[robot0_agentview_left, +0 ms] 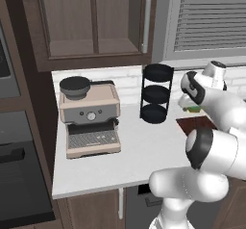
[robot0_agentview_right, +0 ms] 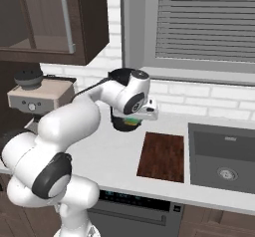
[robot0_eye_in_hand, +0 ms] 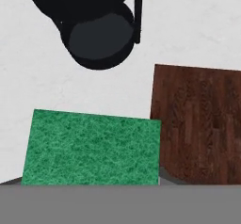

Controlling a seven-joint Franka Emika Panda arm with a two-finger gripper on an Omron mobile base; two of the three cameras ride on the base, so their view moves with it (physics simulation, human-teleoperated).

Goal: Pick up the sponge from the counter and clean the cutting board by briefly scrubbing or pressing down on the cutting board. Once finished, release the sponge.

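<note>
A: Closest thing to the gripper (robot0_agentview_right: 132, 119)?

B: Sponge (robot0_eye_in_hand: 92, 148). Sits right below, very close, green side up. Lies low in the hand view, a bit to the left.

A: Long side pointing which way?

B: Runs left to right across the hand view, tipped just a little.

A: Open or closed on it?

B: Closed. Lifted off the counter (robot0_eye_in_hand: 47, 77) too.

A: Next thing out?

B: Board (robot0_eye_in_hand: 200, 124). Dark brown wood, flat on the counter, just beside the sponge on the right in the hand view. Covers part of the board's left edge, but held above it, not touching.

A: So which way to go?

B: Probably sideways to the right in the hand view, onto the brown wood. Only a short way. Then press down, rub a bit, let go.

A: Anything to bump?

B: Black rack (robot0_eye_in_hand: 96, 35), farther back, past the sponge. Best to keep away from it.

A: And farthest?

B: Coffee machine (robot0_agentview_left: 90, 120), well off to the left by the wall. Sink (robot0_agentview_right: 224, 156) on the other side of the board.
</note>
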